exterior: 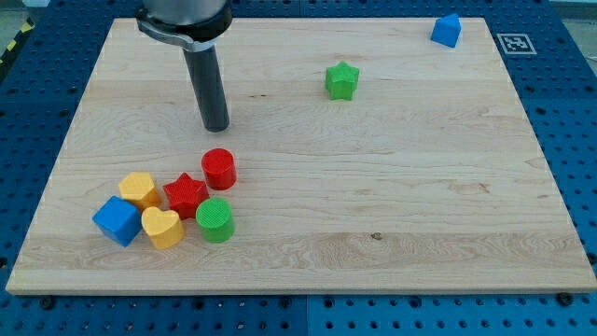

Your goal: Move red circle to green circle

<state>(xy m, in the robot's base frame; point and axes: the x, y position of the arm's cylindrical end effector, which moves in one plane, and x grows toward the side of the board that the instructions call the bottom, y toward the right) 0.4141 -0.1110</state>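
Observation:
The red circle stands on the wooden board at the lower left. The green circle stands just below it, a small gap apart. My tip rests on the board a short way above the red circle, not touching it. The rod rises from there to the view's top.
A red star sits left of the two circles, touching the green one. A yellow hexagon-like block, a yellow heart and a blue cube cluster further left. A green star lies at upper centre, a blue block at the top right.

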